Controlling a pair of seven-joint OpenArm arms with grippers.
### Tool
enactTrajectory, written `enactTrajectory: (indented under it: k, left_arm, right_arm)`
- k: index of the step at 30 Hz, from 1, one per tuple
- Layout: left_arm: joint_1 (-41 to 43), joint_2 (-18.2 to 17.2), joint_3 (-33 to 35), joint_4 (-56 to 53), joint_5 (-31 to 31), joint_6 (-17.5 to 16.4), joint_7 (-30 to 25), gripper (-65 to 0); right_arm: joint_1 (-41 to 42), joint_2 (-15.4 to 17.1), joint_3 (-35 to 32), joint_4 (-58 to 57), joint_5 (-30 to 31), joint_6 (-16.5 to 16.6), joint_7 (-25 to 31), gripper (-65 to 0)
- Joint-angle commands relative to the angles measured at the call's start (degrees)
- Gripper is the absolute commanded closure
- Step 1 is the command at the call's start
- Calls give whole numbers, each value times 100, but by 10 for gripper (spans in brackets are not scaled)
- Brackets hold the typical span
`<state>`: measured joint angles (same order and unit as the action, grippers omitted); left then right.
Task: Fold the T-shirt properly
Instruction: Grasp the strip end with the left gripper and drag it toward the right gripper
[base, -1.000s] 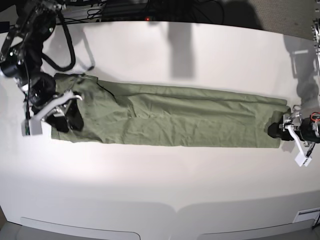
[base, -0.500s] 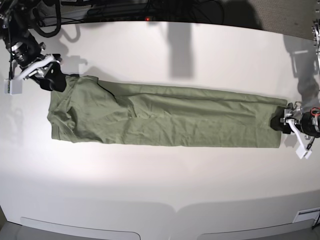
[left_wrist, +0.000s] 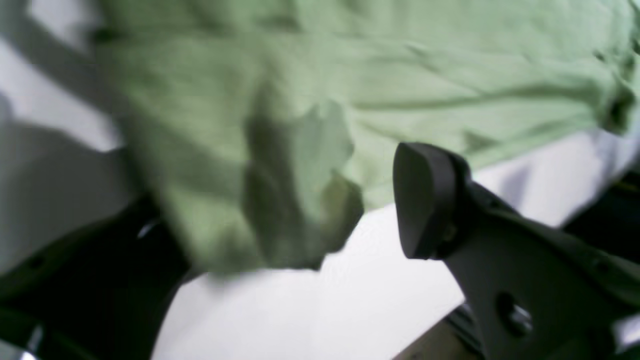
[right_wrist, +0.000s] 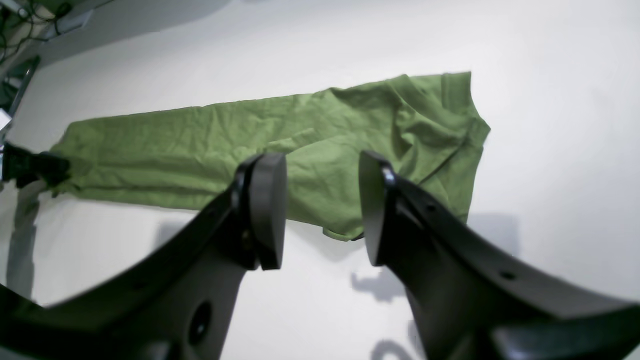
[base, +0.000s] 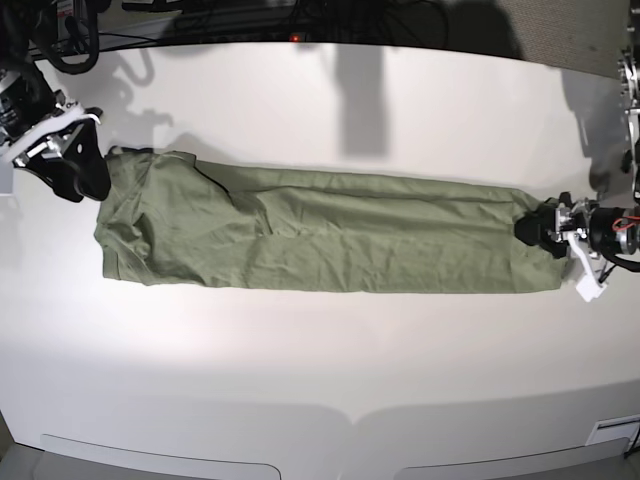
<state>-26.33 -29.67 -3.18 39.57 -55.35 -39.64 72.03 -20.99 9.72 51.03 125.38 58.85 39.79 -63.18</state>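
Since a moment ago the right gripper (base: 75, 165) has lifted off the collar end of the T-shirt (base: 330, 232) and drawn back toward the table's far left corner in the base view, while the left gripper (base: 545, 235) has slid inward over the hem, which is now pushed in and bunched a little where it lay flat before.

The T-shirt lies on the white table (base: 320, 380) as a long, narrow, wrinkled green band, folded lengthwise and running across the middle of the base view. Its sleeve and collar end (right_wrist: 440, 125) is on that view's left, its hem on the right.

The right gripper hangs above the table with its two dark pads (right_wrist: 267, 210) apart and nothing between them; the shirt is seen lying flat below, well clear of the pads.

The left gripper is at the hem end. Its jaws stand wide. One dark pad (left_wrist: 425, 200) is seen free beside the edge of the cloth (left_wrist: 280, 150); the other finger is hidden under a raised, blurred flap of fabric, so the cloth sits between the jaws without being pinched.

No label, brand mark or writing can be read on the shirt in any view.
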Motion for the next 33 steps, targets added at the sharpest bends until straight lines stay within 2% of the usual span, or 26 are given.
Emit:
enactTrajectory:
  k: [1, 10, 17, 24, 27, 30, 33]
  left_arm:
    - [-98, -111, -22, 52, -133, -36, 44, -455]
    - [-103, -138, -22, 52, -232, -36, 35, -455]
    - [-101, -214, -22, 55, -1058, -36, 42, -455]
    - [-103, -278, -22, 55, -1255, -36, -2, -450]
    - [-101, -275, -22, 55, -1130, -36, -120, -407]
    - [-101, -273, -22, 55, -651, -36, -549, -355]
    - [-98, -243, -22, 55, -592, -36, -573, -295]
  right_arm:
    - [2, 76, 35, 127, 186, 21, 96, -231]
    - [2, 76, 35, 153, 186, 21, 90, -231]
    - [2, 74, 35, 153, 186, 21, 92, -231]
    - [4, 74, 35, 153, 184, 21, 90, -231]
    - [2, 74, 35, 153, 184, 21, 90, -231]
    - [2, 74, 35, 153, 184, 21, 79, -231]
    - [2, 74, 35, 153, 186, 21, 48, -231]
